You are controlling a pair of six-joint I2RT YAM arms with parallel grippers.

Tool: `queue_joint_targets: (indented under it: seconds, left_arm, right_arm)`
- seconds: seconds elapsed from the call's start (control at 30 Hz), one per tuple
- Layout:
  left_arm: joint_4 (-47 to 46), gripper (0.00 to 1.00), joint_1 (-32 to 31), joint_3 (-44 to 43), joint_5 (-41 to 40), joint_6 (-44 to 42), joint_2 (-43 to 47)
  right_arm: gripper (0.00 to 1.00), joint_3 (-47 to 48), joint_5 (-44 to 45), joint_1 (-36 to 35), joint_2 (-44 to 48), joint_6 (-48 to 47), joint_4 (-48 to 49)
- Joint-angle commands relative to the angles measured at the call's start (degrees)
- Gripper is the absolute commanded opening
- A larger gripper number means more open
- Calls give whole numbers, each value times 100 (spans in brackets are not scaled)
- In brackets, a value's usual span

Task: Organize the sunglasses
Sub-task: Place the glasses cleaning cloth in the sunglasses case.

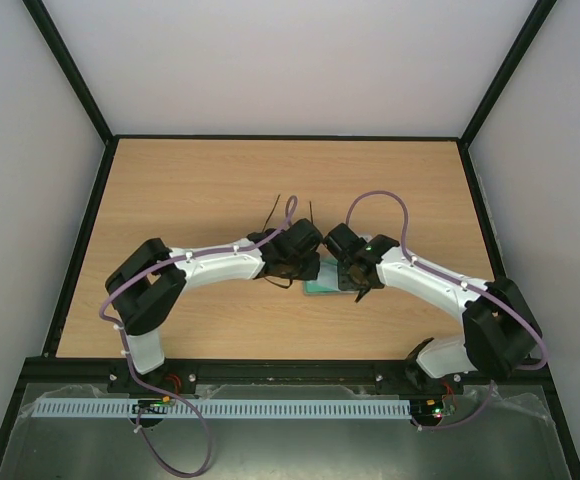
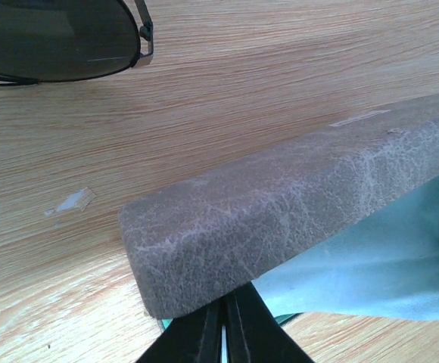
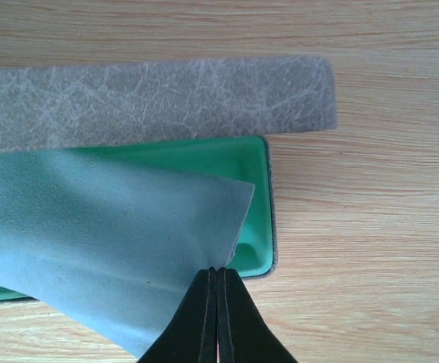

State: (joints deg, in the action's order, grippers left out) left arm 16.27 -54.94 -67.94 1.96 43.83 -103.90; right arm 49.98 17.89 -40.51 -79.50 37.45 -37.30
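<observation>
The sunglasses (image 2: 53, 38) lie on the table beyond the case; one round dark lens shows in the left wrist view. In the top view only their slim temple arms (image 1: 272, 213) stick out behind the left wrist. The grey case (image 3: 151, 102) lies open with its green lining (image 3: 253, 189) showing, and appears in the top view (image 1: 320, 283) too. My left gripper (image 2: 223, 333) is shut at the raised grey lid's (image 2: 295, 204) edge, its tips hidden under it. My right gripper (image 3: 218, 274) is shut on a corner of the light blue cloth (image 3: 106, 234), which drapes over the case tray.
A small pale chip (image 2: 72, 200) marks the wooden table (image 1: 190, 180) near the case. Black frame rails (image 1: 80, 230) run along the table's sides. Both arms meet at the table's middle (image 1: 310, 260), close together.
</observation>
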Motion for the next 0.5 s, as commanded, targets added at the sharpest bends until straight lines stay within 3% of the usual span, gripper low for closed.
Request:
queue_joint_targets:
  seconds: [0.0, 0.47]
  left_arm:
    - [158, 2, -524, 114, -52, 70, -67]
    - [90, 2, -735, 321, -224, 376, 67]
  right_arm:
    - [1, 229, 273, 167, -185, -80, 574]
    - [1, 240, 311, 167, -316, -383, 789]
